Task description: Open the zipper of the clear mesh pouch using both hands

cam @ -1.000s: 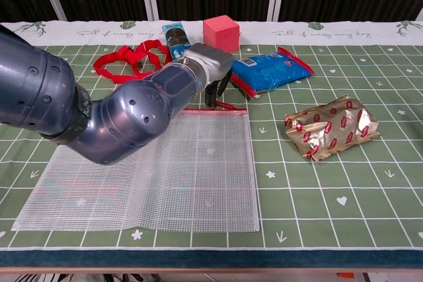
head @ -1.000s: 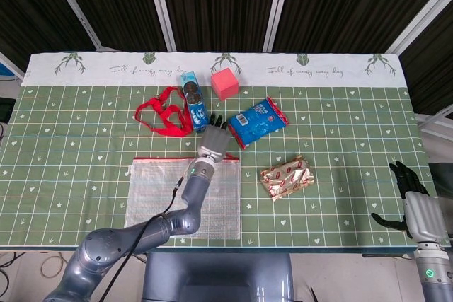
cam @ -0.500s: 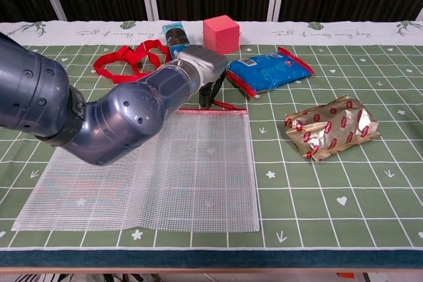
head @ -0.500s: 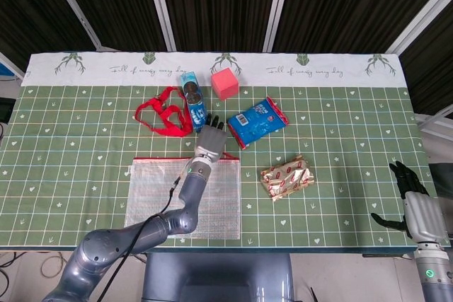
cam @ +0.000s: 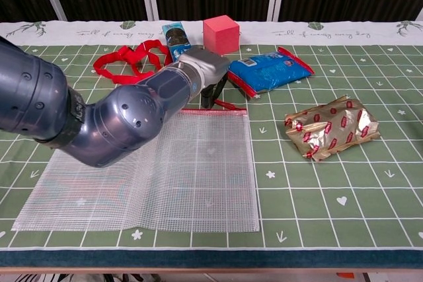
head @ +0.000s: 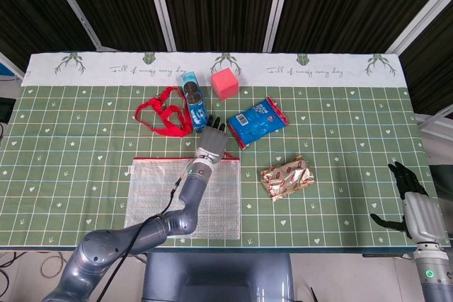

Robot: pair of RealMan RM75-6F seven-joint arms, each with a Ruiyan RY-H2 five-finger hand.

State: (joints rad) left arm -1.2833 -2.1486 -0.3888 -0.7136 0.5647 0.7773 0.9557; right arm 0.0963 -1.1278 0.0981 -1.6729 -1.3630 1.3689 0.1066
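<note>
The clear mesh pouch (head: pixel 152 194) (cam: pixel 205 170) lies flat at the table's front left, its red zipper (head: pixel 159 159) (cam: pixel 223 111) along the far edge. My left arm crosses the pouch. The left hand (head: pixel 211 139) (cam: pixel 209 78) sits at the zipper's right end with its dark fingers (cam: pixel 213 95) spread and pointing forward. They stand just left of the red pull tab (cam: pixel 229 105), and no grip on it shows. My right hand (head: pixel 412 199) hangs off the table's front right corner, fingers apart and holding nothing.
Behind the pouch lie a red strap (head: pixel 161 114) (cam: pixel 125 61), a blue carton (head: pixel 192 100) (cam: pixel 175 36), a pink cube (head: pixel 225 83) (cam: pixel 221 32) and a blue snack bag (head: pixel 257 121) (cam: pixel 269 69). A gold foil packet (head: pixel 287 177) (cam: pixel 329 127) sits to the pouch's right.
The left hand has shifted only slightly around the zipper's right end. The pouch and the right hand have stayed put.
</note>
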